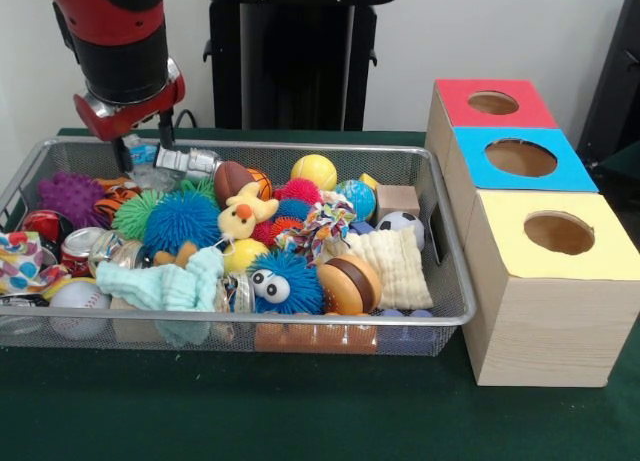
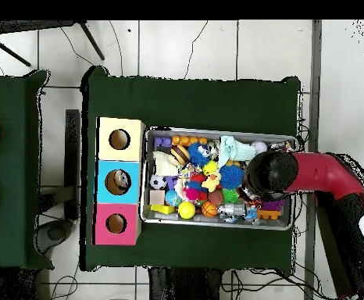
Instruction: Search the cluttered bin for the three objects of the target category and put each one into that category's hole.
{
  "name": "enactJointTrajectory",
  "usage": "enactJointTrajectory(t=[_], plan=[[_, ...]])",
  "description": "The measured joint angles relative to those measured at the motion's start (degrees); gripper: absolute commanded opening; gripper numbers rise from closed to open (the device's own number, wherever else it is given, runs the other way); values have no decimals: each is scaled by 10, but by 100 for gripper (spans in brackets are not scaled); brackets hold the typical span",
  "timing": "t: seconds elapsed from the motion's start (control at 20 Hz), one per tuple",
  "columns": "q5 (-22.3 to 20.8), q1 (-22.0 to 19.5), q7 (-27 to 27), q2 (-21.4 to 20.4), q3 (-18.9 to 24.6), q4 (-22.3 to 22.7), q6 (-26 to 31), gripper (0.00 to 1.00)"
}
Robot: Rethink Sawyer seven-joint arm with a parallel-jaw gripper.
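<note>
My gripper (image 1: pixel 144 147) hangs over the far left corner of the wire bin (image 1: pixel 440 281) in the front view. Its fingers (image 1: pixel 166 131) stand apart, so it is open, with a pale crumpled item (image 1: pixel 142 155) low between them. A silvery crushed can (image 1: pixel 187 161) lies just to its right in that view. The bin is heaped with balls, spiky toys, plush and cloths: a yellow ball (image 1: pixel 314 171), a soccer ball (image 1: pixel 401 222), a blue spiky ball (image 1: pixel 181 222), a purple spiky ball (image 1: pixel 70 196). In the overhead view the arm (image 2: pixel 267 173) covers the gripper at the bin's right end.
Three wooden boxes stand beside the bin, each with a round hole: red (image 1: pixel 493 103), blue (image 1: pixel 520 158), yellow (image 1: pixel 559 233). From above, the blue box's hole (image 2: pixel 118 182) shows something grey inside. A dark green cloth (image 1: pixel 300 411) covers the table.
</note>
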Motion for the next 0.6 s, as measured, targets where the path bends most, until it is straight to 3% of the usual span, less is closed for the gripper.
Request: enactJointTrajectory(t=[0.6], plan=[[-22, 4, 0, 10, 0, -2, 0, 100]])
